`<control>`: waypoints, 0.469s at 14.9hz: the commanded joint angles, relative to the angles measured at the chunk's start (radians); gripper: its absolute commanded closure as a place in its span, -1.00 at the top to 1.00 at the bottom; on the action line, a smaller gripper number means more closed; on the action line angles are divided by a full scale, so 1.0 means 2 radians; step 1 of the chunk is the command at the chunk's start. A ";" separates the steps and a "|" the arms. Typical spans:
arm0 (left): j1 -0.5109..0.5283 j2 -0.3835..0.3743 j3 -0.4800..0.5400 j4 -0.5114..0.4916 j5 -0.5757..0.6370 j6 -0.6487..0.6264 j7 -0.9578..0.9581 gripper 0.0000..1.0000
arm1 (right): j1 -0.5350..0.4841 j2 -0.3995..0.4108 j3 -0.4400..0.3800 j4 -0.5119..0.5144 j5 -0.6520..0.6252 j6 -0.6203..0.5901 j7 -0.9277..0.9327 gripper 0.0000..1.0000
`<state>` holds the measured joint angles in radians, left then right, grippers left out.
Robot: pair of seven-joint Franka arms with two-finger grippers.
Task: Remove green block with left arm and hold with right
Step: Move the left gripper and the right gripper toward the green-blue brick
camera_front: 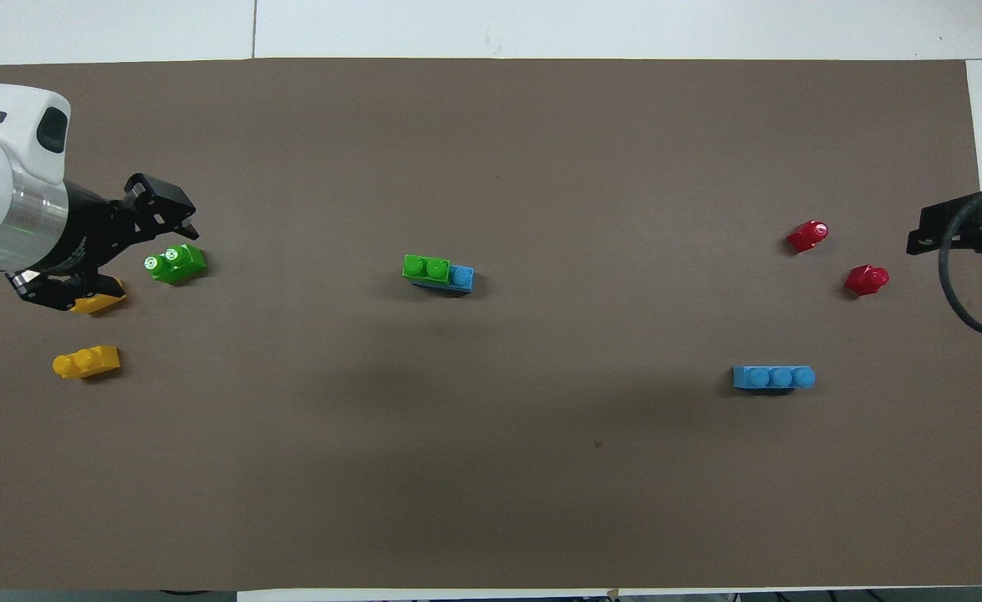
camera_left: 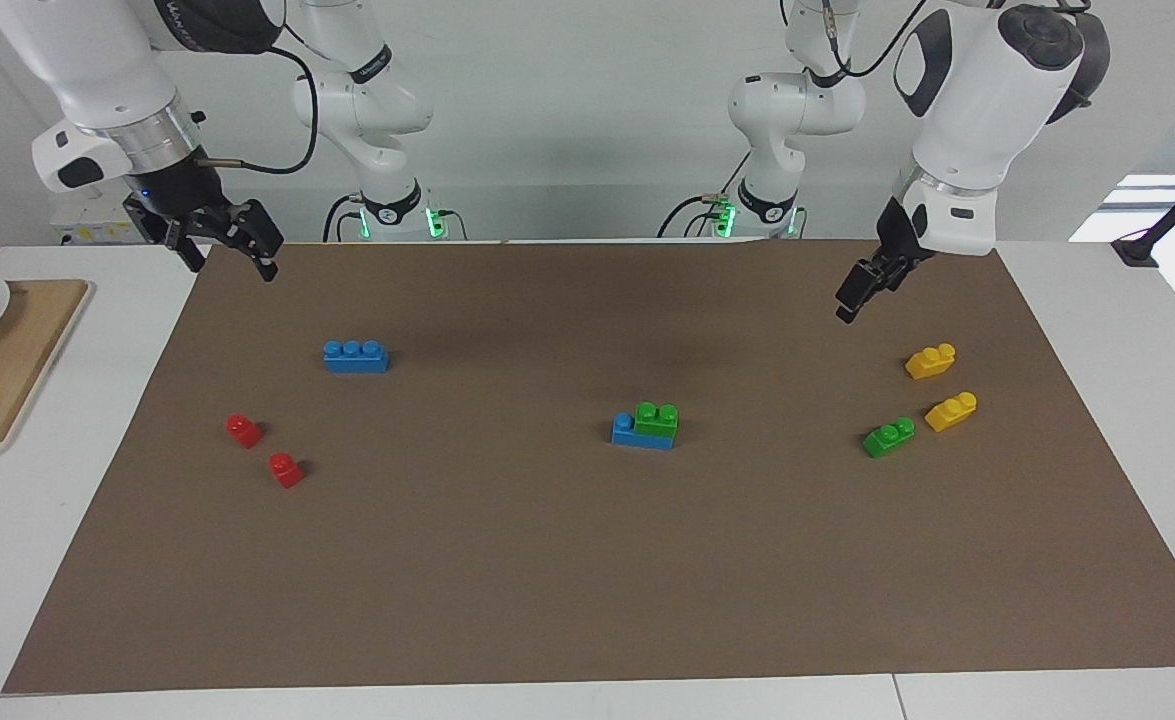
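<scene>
The green block is a tall two-stud brick stuck on one end of a blue brick at the middle of the brown mat; it also shows in the overhead view. My left gripper hangs open and empty in the air over the mat, toward the left arm's end, well apart from the green block. In the overhead view the left gripper covers part of a yellow brick. My right gripper hangs open and empty over the mat at the right arm's end.
A slim stepped green brick and two yellow bricks lie toward the left arm's end. A blue three-stud brick and two red bricks lie toward the right arm's end. A wooden board lies off the mat there.
</scene>
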<state>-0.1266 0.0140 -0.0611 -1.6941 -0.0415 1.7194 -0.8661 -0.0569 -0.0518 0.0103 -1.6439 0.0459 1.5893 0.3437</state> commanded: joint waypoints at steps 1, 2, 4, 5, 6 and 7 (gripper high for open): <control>-0.023 0.043 0.002 0.029 -0.009 0.015 -0.128 1.00 | 0.006 -0.030 0.008 -0.056 0.030 0.012 0.161 0.95; -0.025 0.057 0.001 0.041 -0.010 0.013 -0.150 1.00 | 0.014 -0.033 0.008 -0.066 0.031 0.016 0.197 0.94; -0.036 0.074 0.002 0.051 -0.020 0.012 -0.191 1.00 | 0.031 -0.032 0.008 -0.077 0.035 0.031 0.280 0.93; -0.036 0.081 0.002 0.054 -0.024 0.015 -0.208 1.00 | 0.039 -0.030 0.008 -0.080 0.057 0.035 0.335 0.92; -0.036 0.090 0.002 0.058 -0.024 0.017 -0.221 1.00 | 0.041 -0.027 0.008 -0.082 0.082 0.042 0.391 0.92; -0.039 0.099 0.002 0.057 -0.024 0.028 -0.237 1.00 | 0.043 -0.021 0.008 -0.085 0.098 0.050 0.435 0.91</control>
<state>-0.1906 0.1637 -0.0694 -1.6179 -0.0696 1.7577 -1.2729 0.0255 -0.0811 0.0268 -1.7685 0.1744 1.6440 1.0444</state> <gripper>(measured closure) 0.000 0.018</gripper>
